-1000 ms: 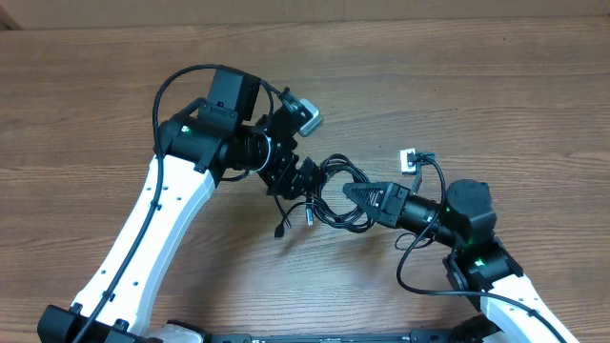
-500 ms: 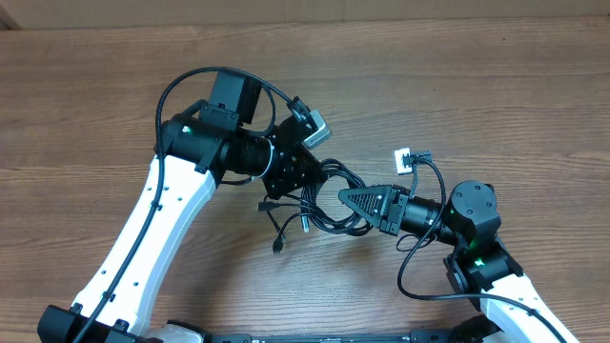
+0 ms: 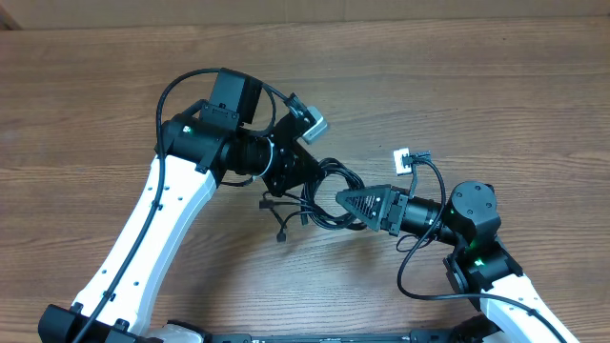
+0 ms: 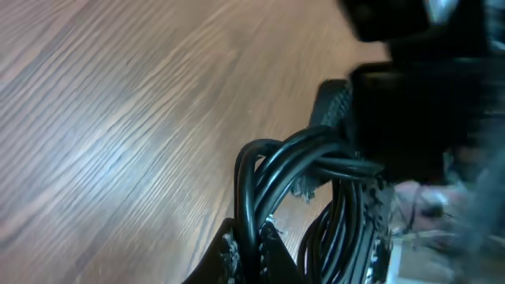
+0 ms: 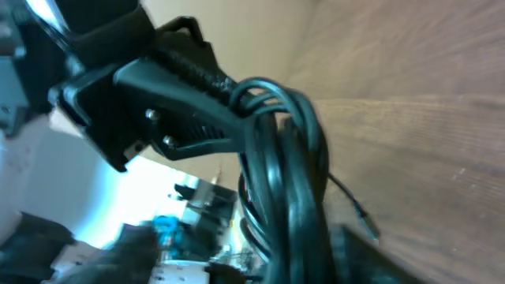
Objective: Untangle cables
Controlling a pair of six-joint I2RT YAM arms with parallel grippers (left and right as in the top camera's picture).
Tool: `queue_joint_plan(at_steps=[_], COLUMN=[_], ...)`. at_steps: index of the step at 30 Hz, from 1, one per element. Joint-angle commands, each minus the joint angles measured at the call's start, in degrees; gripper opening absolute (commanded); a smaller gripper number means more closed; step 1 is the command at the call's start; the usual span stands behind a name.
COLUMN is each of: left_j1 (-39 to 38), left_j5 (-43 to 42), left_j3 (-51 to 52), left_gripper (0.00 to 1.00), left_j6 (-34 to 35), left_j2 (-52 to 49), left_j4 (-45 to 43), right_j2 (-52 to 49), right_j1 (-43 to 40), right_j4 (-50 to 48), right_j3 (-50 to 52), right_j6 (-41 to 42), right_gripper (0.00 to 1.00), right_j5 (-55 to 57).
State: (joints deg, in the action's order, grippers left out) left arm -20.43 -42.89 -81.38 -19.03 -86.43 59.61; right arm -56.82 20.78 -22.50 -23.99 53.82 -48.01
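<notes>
Cables (image 5: 292, 173) sit bunched at the middle of the table (image 3: 496, 86), your left gripper (image 4: 248, 252) clamped shut on their loops to anchor the bundle, while your right gripper (image 3: 343, 200) noses into the coil, finger state unreadable, presumably to free a strand.

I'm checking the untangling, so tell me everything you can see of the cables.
The cables are thin, glossy black cords, several strands looped in one tangled bunch near the middle of the wooden table. The left gripper pinches some strands; the right gripper sits at the bunch's other side. A few loose ends trail out.
</notes>
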Motion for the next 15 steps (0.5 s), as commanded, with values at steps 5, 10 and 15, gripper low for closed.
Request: queue_joint_plan(at_steps=[5, 10, 15], left_j1=[4.3, 10.3, 12.9], left_j5=[5.0, -5.9, -8.2], left_j3=[-0.7, -0.7, -0.7], left_gripper=[0.04, 0.04, 0.04], left_j6=[17.1, 18.6, 19.4], left_j2=[-0.6, -0.6, -0.6], left_j4=[-0.3, -0.6, -0.5], right_j2=[0.2, 0.1, 0.0], right_j1=[-1.7, -1.8, -1.6], right_j4=[2.0, 6.3, 12.2], right_j3=[-0.7, -0.7, -0.7], right_j6=[-0.1, -0.3, -0.3], right_gripper=[1.00, 1.00, 0.99], right_j5=[8.9, 9.4, 12.1])
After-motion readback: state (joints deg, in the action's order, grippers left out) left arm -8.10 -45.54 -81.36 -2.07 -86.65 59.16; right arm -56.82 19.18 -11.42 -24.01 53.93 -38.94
